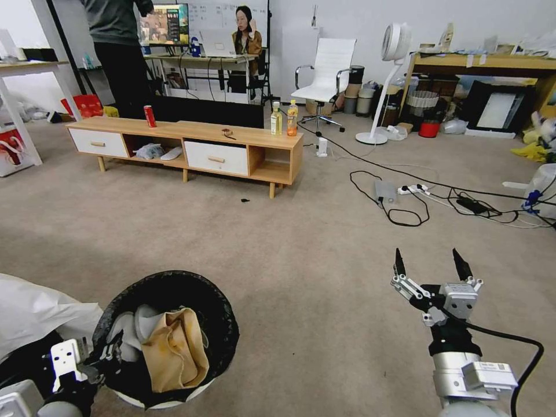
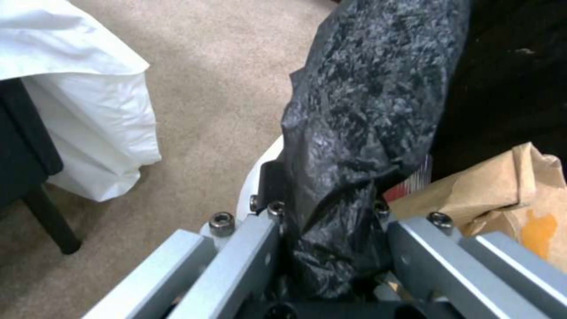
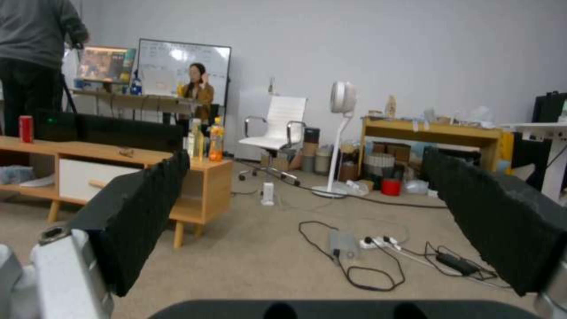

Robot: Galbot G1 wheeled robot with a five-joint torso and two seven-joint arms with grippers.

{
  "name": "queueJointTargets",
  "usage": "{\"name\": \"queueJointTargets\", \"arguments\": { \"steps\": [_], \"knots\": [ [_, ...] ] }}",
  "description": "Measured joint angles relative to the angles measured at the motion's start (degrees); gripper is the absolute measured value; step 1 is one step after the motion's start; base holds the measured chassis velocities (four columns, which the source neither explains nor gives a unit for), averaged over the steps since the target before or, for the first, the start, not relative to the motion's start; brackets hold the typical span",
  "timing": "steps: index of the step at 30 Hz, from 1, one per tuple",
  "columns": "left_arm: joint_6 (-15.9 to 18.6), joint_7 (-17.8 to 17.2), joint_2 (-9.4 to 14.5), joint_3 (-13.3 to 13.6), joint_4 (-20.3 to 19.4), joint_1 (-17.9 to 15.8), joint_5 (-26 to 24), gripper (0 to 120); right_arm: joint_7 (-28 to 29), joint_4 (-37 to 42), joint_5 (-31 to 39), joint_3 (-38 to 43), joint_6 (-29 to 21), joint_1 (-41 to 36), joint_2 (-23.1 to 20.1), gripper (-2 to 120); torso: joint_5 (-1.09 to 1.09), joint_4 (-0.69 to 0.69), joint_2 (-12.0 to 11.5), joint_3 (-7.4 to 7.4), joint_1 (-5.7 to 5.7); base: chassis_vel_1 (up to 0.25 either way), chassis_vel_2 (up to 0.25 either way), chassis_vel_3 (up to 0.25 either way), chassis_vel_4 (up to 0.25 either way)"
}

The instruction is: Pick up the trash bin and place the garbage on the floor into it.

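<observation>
The trash bin (image 1: 223,324), white with a black bag lining, is at the lower left of the head view. My left gripper (image 1: 101,356) is shut on its near rim. In the left wrist view the fingers (image 2: 260,239) pinch the bag-covered rim (image 2: 366,110) from both sides. Garbage lies inside the bin: a tan paper bag (image 1: 174,347) (image 2: 502,186), white crumpled pieces (image 1: 130,324) and a bit of red (image 2: 407,186). My right gripper (image 1: 428,260) (image 3: 307,159) hovers open above the beige carpet floor (image 1: 301,249) at the lower right, with nothing between its fingers.
A low wooden cabinet (image 1: 185,145) stands ahead, with a red can (image 1: 150,116) and two bottles (image 1: 284,119) on top. Cables and a power strip (image 1: 417,197) lie ahead on the right. A white sheet (image 1: 35,313) is beside the bin. A small dark scrap (image 1: 245,200) lies near the cabinet.
</observation>
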Motion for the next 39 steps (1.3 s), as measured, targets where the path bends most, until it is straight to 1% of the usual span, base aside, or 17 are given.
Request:
{"name": "queueJointTargets", "arguments": {
  "steps": [16, 26, 39],
  "knots": [
    [-0.4, 0.8, 0.5, -0.3, 1.0, -0.3, 0.0, 6, -0.5, -0.4, -1.1, 0.3, 1.2, -1.1, 2.0, 100, 0.0, 0.0, 0.0, 0.0, 0.0, 0.0, 0.0, 0.0, 0.0],
    [-0.6, 1.0, 0.7, -0.3, 1.4, -0.3, 0.1, 6, -0.8, -0.5, -1.5, 0.3, 1.6, -1.4, 2.4, 100, 0.0, 0.01, 0.0, 0.0, 0.0, 0.0, 0.0, 0.0, 0.0],
    [-0.6, 1.0, 0.3, 0.0, 1.4, -0.3, 0.1, 6, -0.9, -0.9, -1.7, 0.5, 2.1, -1.7, 2.5, 100, 0.0, 0.0, 0.0, 0.0, 0.0, -0.067, -0.065, -0.066, -0.064]
  ]
}}
